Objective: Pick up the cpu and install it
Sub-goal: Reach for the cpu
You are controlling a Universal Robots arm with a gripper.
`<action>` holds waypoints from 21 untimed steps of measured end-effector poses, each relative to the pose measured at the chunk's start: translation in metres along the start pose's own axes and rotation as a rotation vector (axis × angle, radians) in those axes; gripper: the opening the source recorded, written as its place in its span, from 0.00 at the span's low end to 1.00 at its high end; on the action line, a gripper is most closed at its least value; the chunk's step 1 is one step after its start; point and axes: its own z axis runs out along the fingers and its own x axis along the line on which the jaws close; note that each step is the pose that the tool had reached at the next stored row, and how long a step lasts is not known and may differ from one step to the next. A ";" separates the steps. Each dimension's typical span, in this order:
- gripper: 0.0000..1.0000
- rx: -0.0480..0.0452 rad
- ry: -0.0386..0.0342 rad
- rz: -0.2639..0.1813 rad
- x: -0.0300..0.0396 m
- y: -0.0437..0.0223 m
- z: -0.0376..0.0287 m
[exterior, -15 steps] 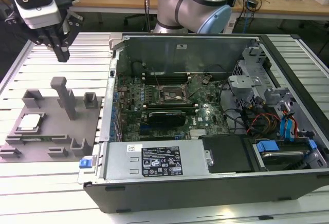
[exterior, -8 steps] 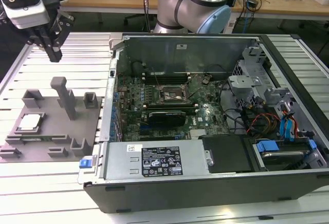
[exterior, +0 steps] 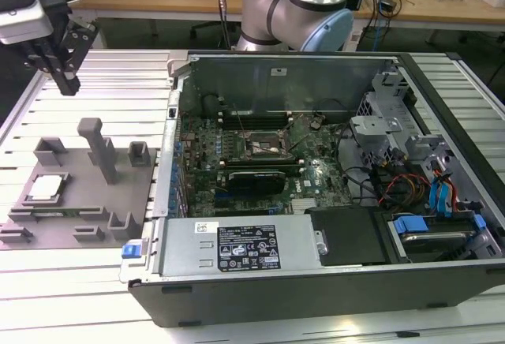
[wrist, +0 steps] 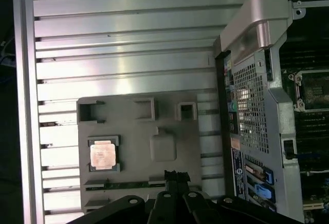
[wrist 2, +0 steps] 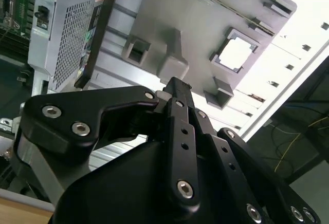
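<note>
Cpu [exterior: 46, 188] lies flat with its silvery top up in a square recess of the grey fixture plate [exterior: 83, 206], at the lower left of the exterior view. Nothing touches it. Upright grey blocks and a taller post [exterior: 101, 148] stand on the same plate, beside the chip. The gripper [exterior: 67, 82] hangs in the upper left of that view, above the plate's far edge and well apart from the cpu. In the second wrist view its black fingers [wrist 2: 175, 112] are pressed together with nothing between them. The plate rests on a slatted metal counter [exterior: 71, 297]. Toward the exterior view's right stands an open computer case [exterior: 331, 281], with the black socket frame [exterior: 264, 145] in the middle of its green motherboard.
</note>
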 end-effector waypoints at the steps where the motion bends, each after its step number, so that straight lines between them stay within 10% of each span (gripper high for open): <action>1: 0.11 0.0000 0.0000 0.000 0.0018 -0.0001 -0.0001; 21: 0.11 0.0000 0.0000 0.000 0.0393 -0.0030 0.0009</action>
